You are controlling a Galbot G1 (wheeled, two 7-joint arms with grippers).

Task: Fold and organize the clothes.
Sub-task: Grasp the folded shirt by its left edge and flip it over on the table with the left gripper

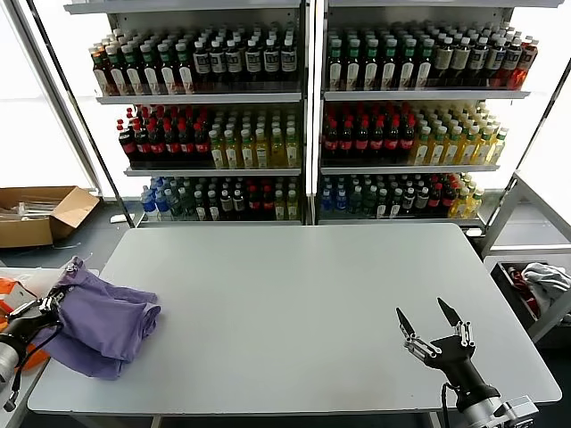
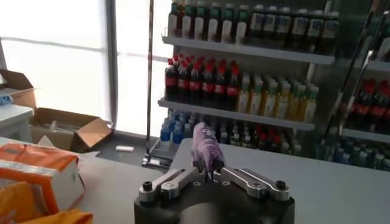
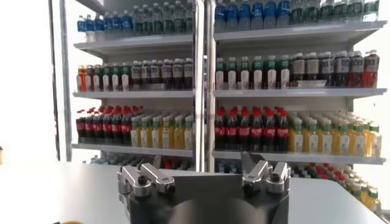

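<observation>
The lavender T-shirt (image 1: 103, 323) hangs from my left gripper above the table's front left corner; its printed graphic is hidden in the folds. My left gripper (image 1: 52, 303) is at the table's left edge, shut on a pinch of the shirt's fabric. In the left wrist view the purple fabric (image 2: 206, 146) rises from between the closed fingertips of the gripper (image 2: 209, 171). My right gripper (image 1: 430, 321) hovers over the table's front right, open and empty, fingers pointing away from me; it also shows in the right wrist view (image 3: 204, 167).
The grey table (image 1: 294, 294) spans the middle. An orange fabric bag (image 1: 12, 308) sits left of the table. Drink shelves (image 1: 303, 116) stand behind. A cardboard box (image 1: 40, 214) lies on the floor far left. A cart with cloth (image 1: 540, 285) is at right.
</observation>
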